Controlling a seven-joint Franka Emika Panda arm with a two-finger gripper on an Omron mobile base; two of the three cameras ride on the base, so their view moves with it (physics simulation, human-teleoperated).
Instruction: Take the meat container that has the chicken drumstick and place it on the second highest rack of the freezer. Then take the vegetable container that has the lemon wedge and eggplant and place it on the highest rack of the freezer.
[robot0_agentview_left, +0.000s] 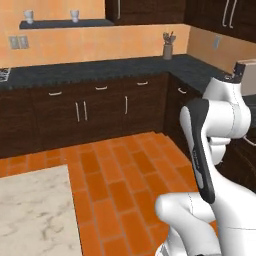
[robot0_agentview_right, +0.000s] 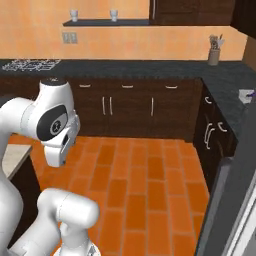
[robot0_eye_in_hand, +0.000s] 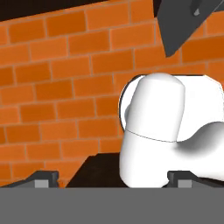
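My gripper (robot0_eye_in_hand: 113, 180) points down at the orange brick floor. Its two dark fingertips (robot0_eye_in_hand: 43, 179) stand far apart at the bottom of the hand view, open, with nothing held between them. The freezer's silver-grey door (robot0_agentview_right: 227, 200) stands edge-on at the lower right of the right base view, and its shelves are hidden from here. A dark grey panel (robot0_eye_in_hand: 183, 26) crosses the top right of the hand view. The vegetable container with the eggplant is at the right end of the counter in the right base view; the meat container, the chicken drumstick and the lemon wedge are out of view.
Dark wooden cabinets (robot0_agentview_left: 100, 107) under a black counter (robot0_agentview_left: 90, 70) run along the back wall and turn the right corner. A utensil holder (robot0_agentview_right: 214, 51) stands on the counter. A marble island top (robot0_agentview_left: 35, 210) lies at the lower left. Open tile floor (robot0_agentview_right: 140, 175) lies between.
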